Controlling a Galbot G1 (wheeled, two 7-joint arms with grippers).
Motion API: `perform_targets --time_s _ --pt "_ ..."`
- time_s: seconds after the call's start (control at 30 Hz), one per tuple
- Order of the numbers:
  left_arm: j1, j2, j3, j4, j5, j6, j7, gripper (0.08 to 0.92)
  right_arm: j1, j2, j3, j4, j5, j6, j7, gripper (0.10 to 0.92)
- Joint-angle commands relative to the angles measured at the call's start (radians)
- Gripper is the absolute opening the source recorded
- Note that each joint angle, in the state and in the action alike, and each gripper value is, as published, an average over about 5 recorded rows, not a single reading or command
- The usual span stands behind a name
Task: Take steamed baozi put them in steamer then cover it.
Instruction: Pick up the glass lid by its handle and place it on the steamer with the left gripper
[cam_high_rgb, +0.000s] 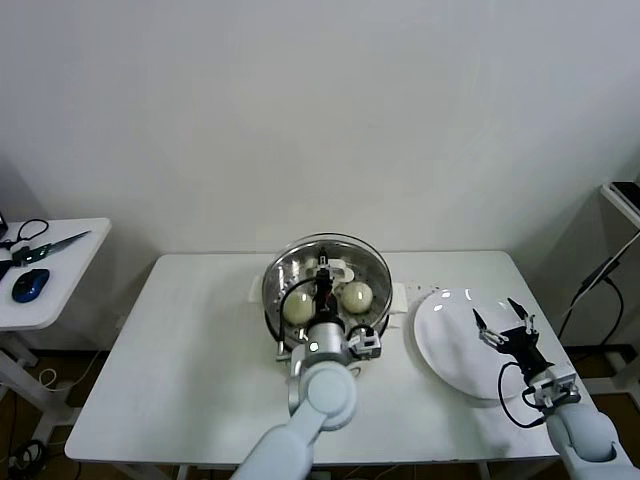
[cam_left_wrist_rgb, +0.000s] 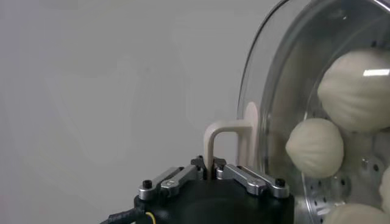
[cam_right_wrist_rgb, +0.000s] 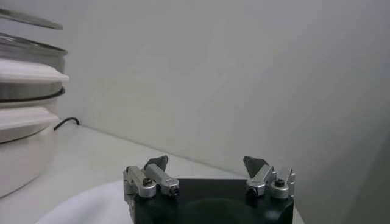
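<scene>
The steamer (cam_high_rgb: 399, 297) stands at the middle back of the white table. Its steel pot on the white base also shows in the right wrist view (cam_right_wrist_rgb: 24, 91). The cover (cam_high_rgb: 345, 250), a clear glass lid, hangs just over the pot. My left gripper (cam_high_rgb: 325, 292) is shut on the lid's cream bar handle (cam_left_wrist_rgb: 222, 137). Through the glass, steamed baozi (cam_high_rgb: 357, 295) (cam_left_wrist_rgb: 315, 147) lie on the perforated tray. My right gripper (cam_high_rgb: 505, 322) (cam_right_wrist_rgb: 207, 164) hovers open over a white plate (cam_high_rgb: 450, 345) and holds nothing.
The white plate (cam_right_wrist_rgb: 91, 204) lies to the right of the steamer, near the table's right edge. A small side table (cam_high_rgb: 50, 290) at the far left carries scissors and a blue mouse. A shelf with cables (cam_high_rgb: 610, 260) stands at the far right.
</scene>
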Motion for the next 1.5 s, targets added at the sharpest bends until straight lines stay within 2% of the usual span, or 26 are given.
perform_targets --time_s 0.03,1.5 --pt "-0.013 -0.018 0.003 0.031 -0.013 0.049 0.021 0.150 -0.001 0.001 0.003 -0.004 -0.008 0.003 -0.002 0.823" --pt "-0.030 0.002 0.006 0.064 0.000 0.049 0.067 0.150 -0.004 0.010 0.016 -0.014 -0.024 0.018 -0.020 0.823"
